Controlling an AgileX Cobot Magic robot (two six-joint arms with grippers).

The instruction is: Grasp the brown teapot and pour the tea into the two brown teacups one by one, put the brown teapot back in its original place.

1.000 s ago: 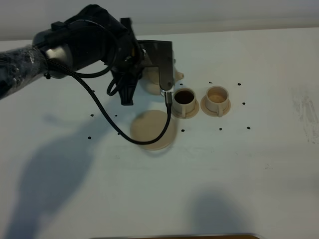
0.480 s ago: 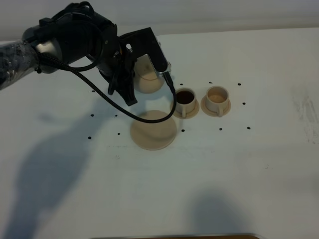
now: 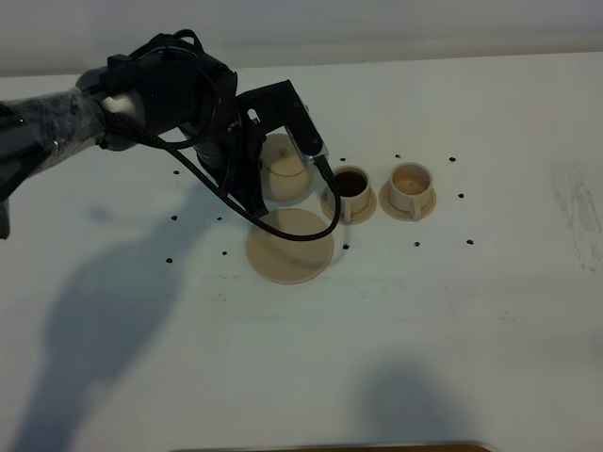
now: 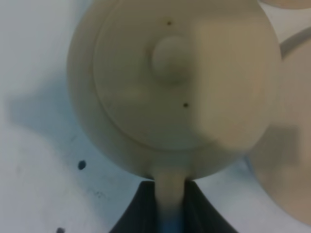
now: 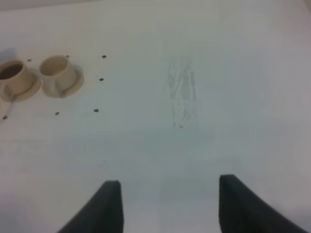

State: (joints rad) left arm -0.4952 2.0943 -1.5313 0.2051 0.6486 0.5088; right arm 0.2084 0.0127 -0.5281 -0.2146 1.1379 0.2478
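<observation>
Because the brown teapot [image 3: 283, 169] looks like rigid ceramic with tea inside, I judge it weighty, breakable and smooth, best taken by its loop handle [image 4: 170, 180]. The left gripper [image 4: 170, 195] is pinched on that handle, and the pot is just behind the large saucer [image 3: 290, 252], beside the tea-filled teacup [image 3: 350, 185].
</observation>
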